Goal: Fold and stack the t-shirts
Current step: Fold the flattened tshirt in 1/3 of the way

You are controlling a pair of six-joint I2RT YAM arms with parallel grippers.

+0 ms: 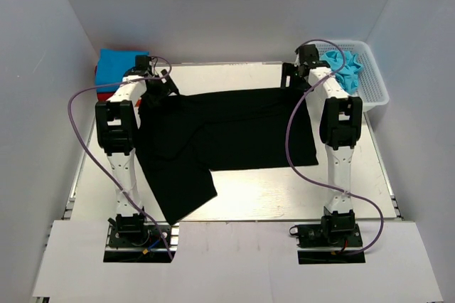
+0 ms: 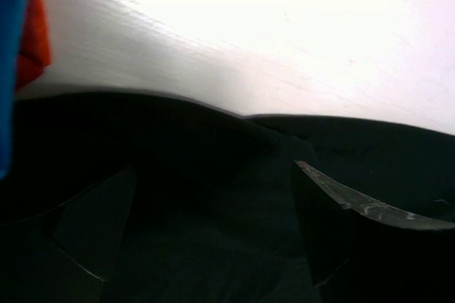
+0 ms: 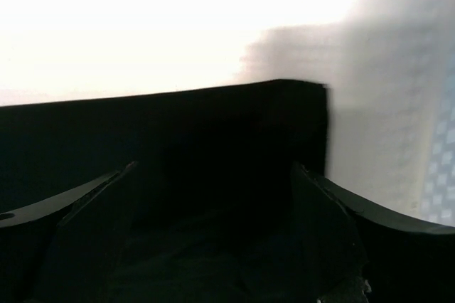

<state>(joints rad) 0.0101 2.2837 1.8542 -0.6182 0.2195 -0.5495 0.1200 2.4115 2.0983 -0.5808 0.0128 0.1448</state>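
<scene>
Wrist views: grippers [image 2: 213, 168] [image 3: 213, 166] spread, seemingly empty, over t-shirt [image 1: 242, 129].

The blue t-shirt [image 1: 117, 66] hides most of the red t-shirt [image 2: 34, 40], and the left arm [image 1: 117, 129] covers part of the black t-shirt [image 1: 242, 129].

Plain pale grey walls [image 1: 234, 11] enclose a bright white tabletop [image 1: 284, 200] at centre frame; a white panel [image 1: 234, 264] spans the bottom edge.

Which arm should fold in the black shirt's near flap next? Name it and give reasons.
Left, probably. The flap of the black shirt lies beside the left arm's base; the right end effector sits at the far right corner.
</scene>
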